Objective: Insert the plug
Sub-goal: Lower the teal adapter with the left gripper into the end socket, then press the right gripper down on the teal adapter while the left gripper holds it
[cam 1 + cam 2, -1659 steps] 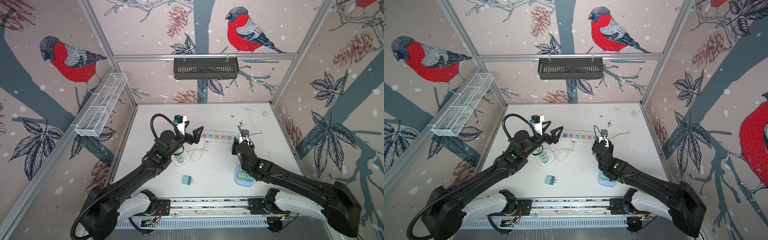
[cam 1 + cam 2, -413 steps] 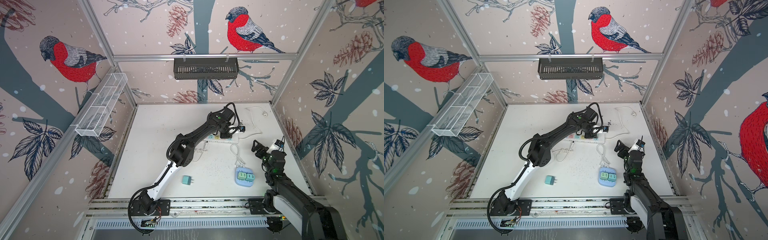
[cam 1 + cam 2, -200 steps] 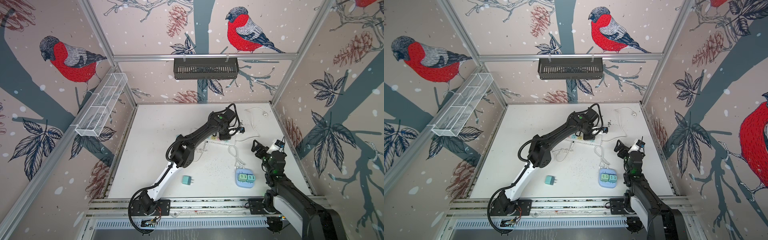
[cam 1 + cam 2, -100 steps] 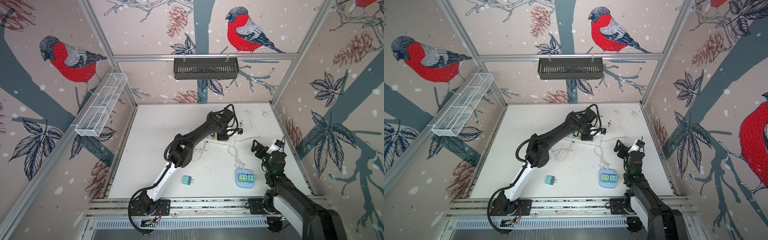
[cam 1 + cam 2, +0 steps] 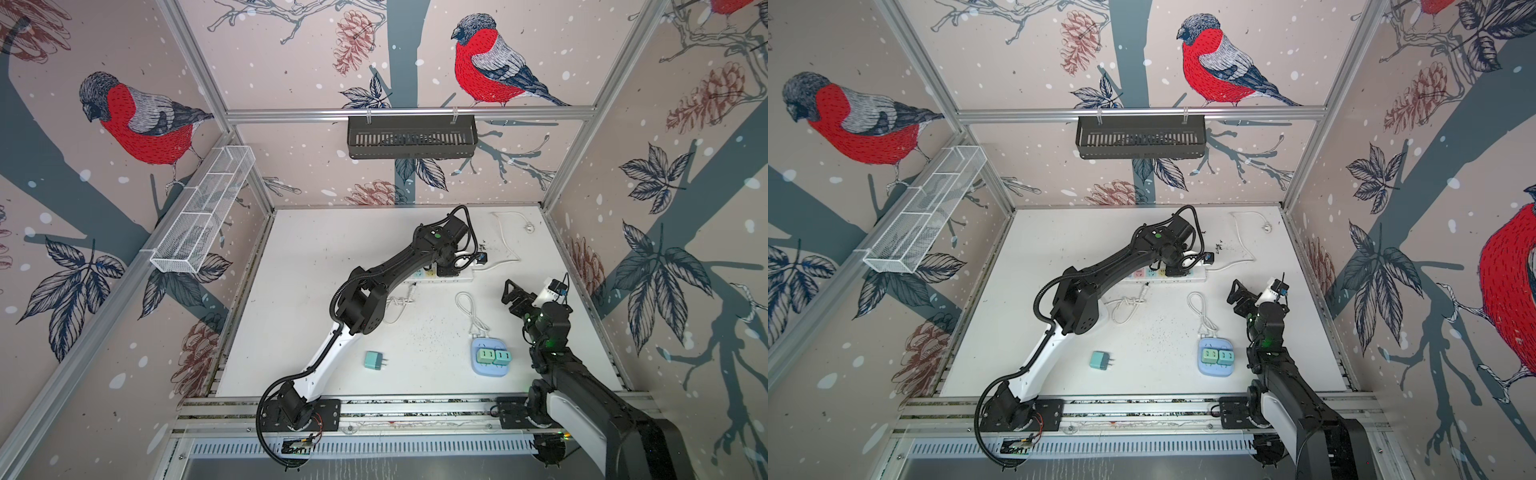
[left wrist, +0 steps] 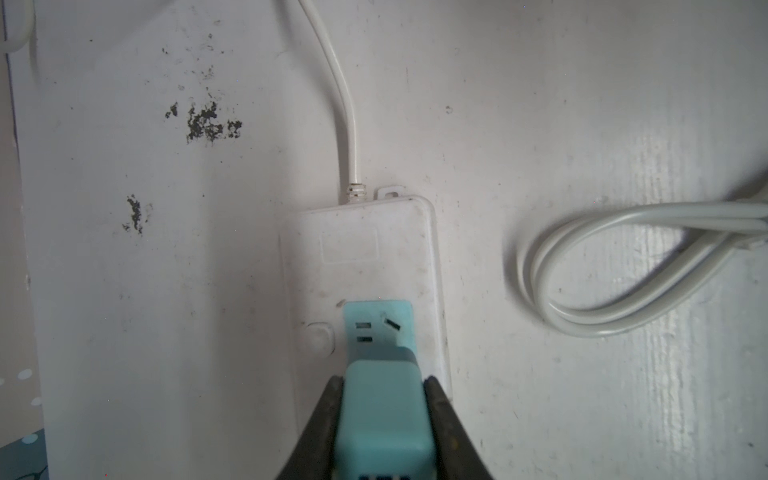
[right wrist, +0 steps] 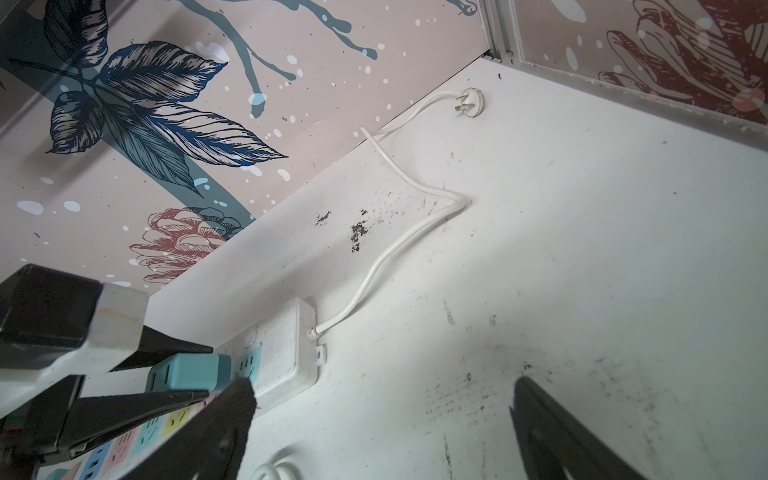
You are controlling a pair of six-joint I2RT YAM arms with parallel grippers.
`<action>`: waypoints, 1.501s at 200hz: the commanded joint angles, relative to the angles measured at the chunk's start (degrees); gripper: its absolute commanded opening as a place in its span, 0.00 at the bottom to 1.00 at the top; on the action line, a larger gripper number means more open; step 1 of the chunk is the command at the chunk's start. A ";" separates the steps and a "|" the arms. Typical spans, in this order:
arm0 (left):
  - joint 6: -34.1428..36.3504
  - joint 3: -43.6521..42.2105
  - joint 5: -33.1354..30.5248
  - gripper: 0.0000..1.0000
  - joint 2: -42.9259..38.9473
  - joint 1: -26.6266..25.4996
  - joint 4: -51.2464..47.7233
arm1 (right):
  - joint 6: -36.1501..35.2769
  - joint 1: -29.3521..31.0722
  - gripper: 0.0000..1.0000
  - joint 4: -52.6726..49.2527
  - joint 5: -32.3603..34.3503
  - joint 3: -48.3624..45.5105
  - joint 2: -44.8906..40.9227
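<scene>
Strip [image 5: 465, 277], both top views: left gripper [image 5: 446, 270] down on its end; right gripper [image 5: 510, 291] apart, fully spread, empty.
Left wrist: fingers [image 6: 444, 424] clamped on plug [image 6: 384, 419], over teal socket [image 6: 376, 320].
Right wrist: plug at strip, seating unclear.
Remaining, likely: push home, release.

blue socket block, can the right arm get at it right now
Probably yes: the right gripper hangs open close behind the blue socket block, nothing stands between them, and the left gripper holds a teal plug at the power strip.
</scene>
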 commanded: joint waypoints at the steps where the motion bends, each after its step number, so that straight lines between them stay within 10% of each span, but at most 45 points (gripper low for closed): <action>1: -2.25 -1.77 1.44 0.00 -2.68 0.10 5.61 | -0.45 0.17 0.97 0.99 1.10 0.23 0.27; 118: -5.09 -1.35 3.94 0.00 -3.63 1.10 6.27 | 2.14 0.62 0.60 4.80 -19.88 36.90 52.22; 300: -4.63 -1.10 4.80 0.00 -0.49 0.81 -1.03 | 3.33 10.10 0.58 3.66 -18.06 43.82 61.83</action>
